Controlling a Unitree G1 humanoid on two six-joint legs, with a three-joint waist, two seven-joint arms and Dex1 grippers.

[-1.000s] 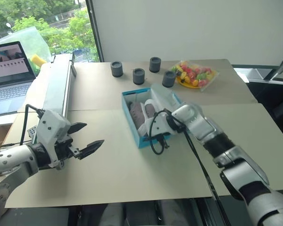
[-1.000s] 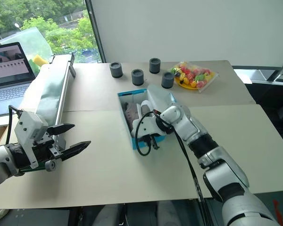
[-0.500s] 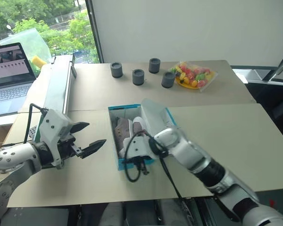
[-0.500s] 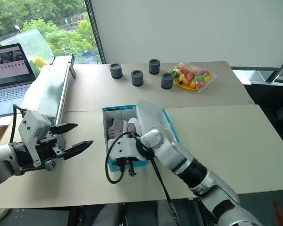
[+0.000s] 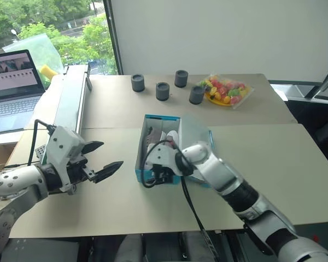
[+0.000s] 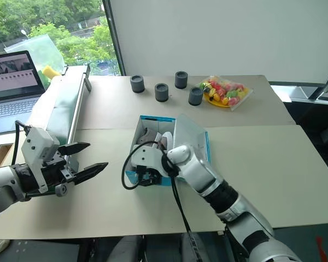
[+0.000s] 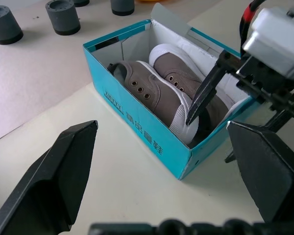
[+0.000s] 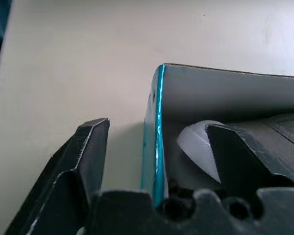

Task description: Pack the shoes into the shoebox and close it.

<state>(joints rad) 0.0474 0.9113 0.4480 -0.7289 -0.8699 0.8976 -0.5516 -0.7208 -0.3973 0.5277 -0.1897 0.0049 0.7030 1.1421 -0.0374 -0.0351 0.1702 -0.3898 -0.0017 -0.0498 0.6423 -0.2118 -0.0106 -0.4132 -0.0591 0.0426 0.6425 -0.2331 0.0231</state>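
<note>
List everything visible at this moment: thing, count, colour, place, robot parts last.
shoebox: one, turquoise outside, white inside, mid-table, lid up.
shoes: two, grey-taupe with white soles, side by side inside the shoebox.
cylinders: four, dark grey, far side of the table.
bag of sweets: one, multicoloured, beside the cylinders.
laptop: one, open, far left.
table: one, beige.
left gripper: black jaws open, left of the shoebox, apart from it.
right gripper: black jaws open, straddling the shoebox's near end wall, one finger inside.

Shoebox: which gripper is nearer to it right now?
Right. The right gripper straddles the near end wall of the shoebox, jaws open. The left gripper hovers open over the table, off to the box's left.
</note>
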